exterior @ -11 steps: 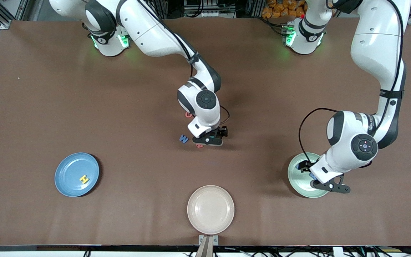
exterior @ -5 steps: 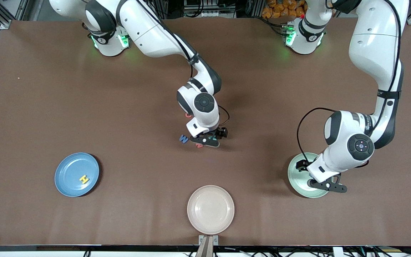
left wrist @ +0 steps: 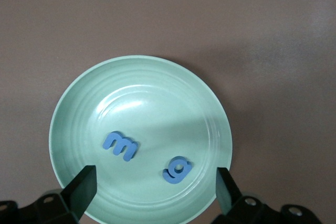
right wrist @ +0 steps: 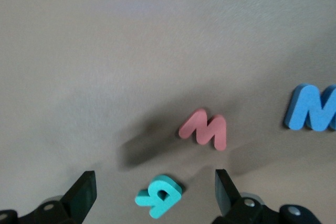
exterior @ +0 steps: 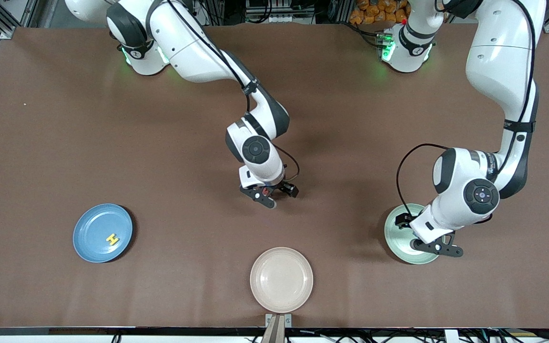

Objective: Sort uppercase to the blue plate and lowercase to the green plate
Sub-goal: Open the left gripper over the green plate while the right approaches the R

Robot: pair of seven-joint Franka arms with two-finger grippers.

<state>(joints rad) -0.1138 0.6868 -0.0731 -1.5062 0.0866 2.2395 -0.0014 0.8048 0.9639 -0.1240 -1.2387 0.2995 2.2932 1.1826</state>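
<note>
my left gripper (left wrist: 152, 192) hangs spread over the green plate (left wrist: 79, 108) holding blue m (left wrist: 121, 146) and g (left wrist: 177, 169); right gripper (right wrist: 152, 195), spread too, over teal R (right wrist: 159, 195), red w (right wrist: 205, 128); blue M (right wrist: 314, 107) at 3 o'clock, cut off; yellow H (exterior: 111, 238) on blue plate (exterior: 88, 228).

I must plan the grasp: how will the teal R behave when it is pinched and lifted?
The teal R looks like thick foam, so probably light and slightly squashy. It lies flat on the table, so it should not roll. Its low edges may slip from the open right pincer.
</note>
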